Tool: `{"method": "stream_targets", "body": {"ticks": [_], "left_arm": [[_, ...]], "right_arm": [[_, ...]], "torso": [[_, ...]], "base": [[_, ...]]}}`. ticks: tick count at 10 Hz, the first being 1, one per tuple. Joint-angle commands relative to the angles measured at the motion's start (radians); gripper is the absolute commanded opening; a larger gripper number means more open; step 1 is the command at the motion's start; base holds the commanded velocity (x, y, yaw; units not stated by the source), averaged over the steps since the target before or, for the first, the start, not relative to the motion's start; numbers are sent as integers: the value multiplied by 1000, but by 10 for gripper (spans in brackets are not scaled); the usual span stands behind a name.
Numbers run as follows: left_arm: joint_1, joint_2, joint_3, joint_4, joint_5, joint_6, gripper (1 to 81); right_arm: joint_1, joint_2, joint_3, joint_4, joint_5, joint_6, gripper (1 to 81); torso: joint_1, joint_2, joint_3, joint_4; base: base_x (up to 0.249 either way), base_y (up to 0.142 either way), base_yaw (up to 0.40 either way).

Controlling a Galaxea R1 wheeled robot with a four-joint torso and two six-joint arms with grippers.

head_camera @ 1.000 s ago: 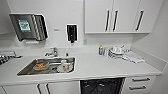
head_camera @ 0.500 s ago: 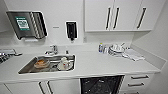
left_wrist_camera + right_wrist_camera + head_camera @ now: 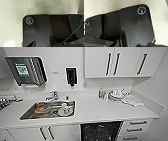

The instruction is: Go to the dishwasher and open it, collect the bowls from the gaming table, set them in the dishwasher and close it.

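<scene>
View dropped lower than before: dishwasher showed as a dark opening under the surface, right of the sink. Arm pose and state of either tool: couldn't tell

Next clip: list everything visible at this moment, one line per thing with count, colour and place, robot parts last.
Dishwasher: one, dark opening, under the counter right of the sink; whether racks show inside is unclear.
Sink: one, steel, set into the counter at left, with dishes inside.
Tap: one, metallic, behind the sink.
Counter: one, white, across the head view.
Dishes and bottle: a small cluster, mostly white, at the counter's back right.
Paper towel dispenser: one, steel, on the wall at left.
Soap dispenser: one, black, on the wall.
Upper cabinets: white, dark bar handles, upper right.
Drawers: white, right of the dishwasher.
Robot's dark plate: seen in each wrist view.
</scene>
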Motion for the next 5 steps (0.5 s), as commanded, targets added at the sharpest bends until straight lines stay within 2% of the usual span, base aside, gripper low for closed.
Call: {"method": "stream_targets", "body": {"ticks": [1,5], "left_arm": [[-30,4,-4,-4,52,5,811],[-34,7,-6,-4,51,7,811]], "right_arm": [[33,-1,-1,7,-59,-2,811],[35,-1,-1,7,-60,-4,811]], "torso": [[-61,94,68,0],[-158,243,163,0]], "base": [[0,0,0],[0,0,0]]}}
